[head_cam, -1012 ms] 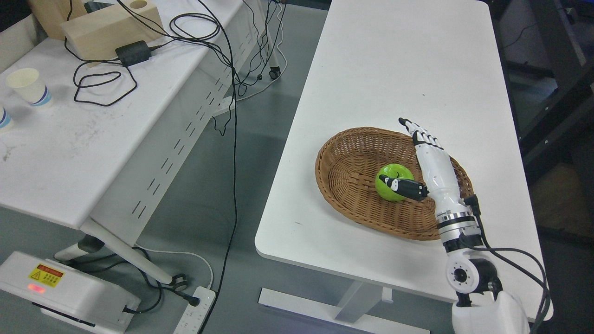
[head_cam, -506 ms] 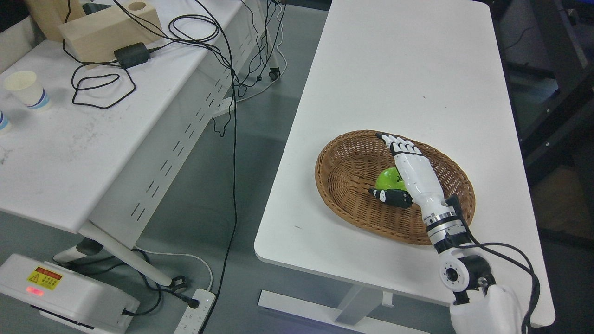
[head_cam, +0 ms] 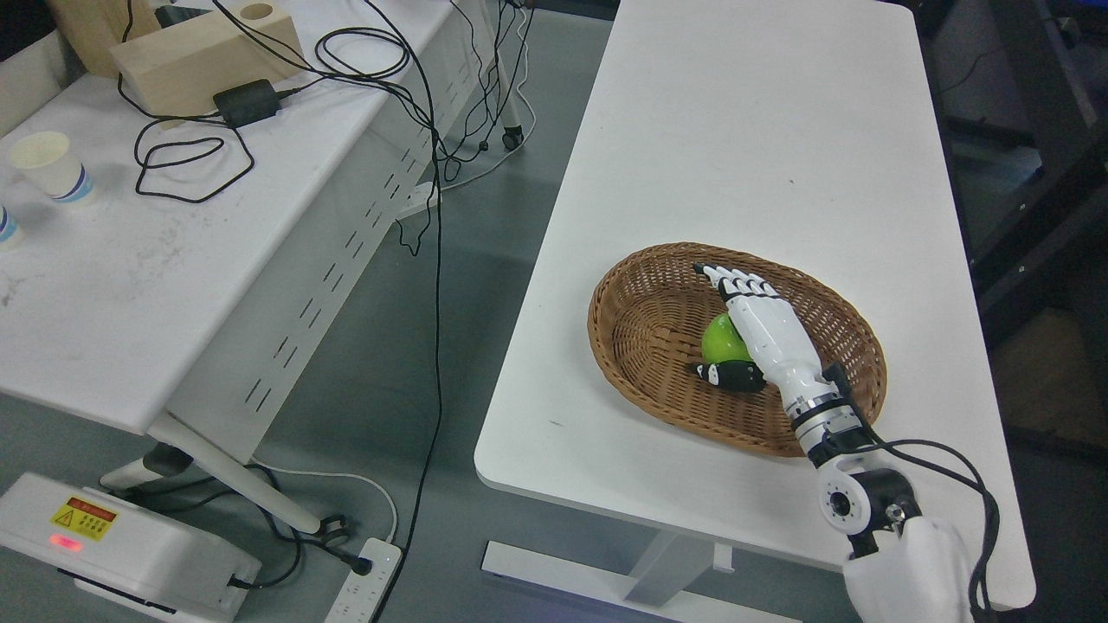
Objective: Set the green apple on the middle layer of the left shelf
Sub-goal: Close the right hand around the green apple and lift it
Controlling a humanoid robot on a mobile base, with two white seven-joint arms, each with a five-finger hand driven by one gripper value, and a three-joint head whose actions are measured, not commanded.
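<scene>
right hand (head_cam: 751, 322): over the apple (head_cam: 718, 340), fingers extended, black thumb below it, not closed
apple: green, inside basket (head_cam: 645, 346)
basket: wicker, on white table (head_cam: 736, 147)
cup (head_cam: 50, 166): on left table (head_cam: 130, 260)

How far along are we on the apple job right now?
Early stage. Done: the right hand has reached into the wicker basket and lies over the green apple, fingers extended, thumb beside it. In hand: closing a grasp; the apple sits in the basket, not lifted. Left: grip, lift, carry and place it; no shelf is in view.
</scene>
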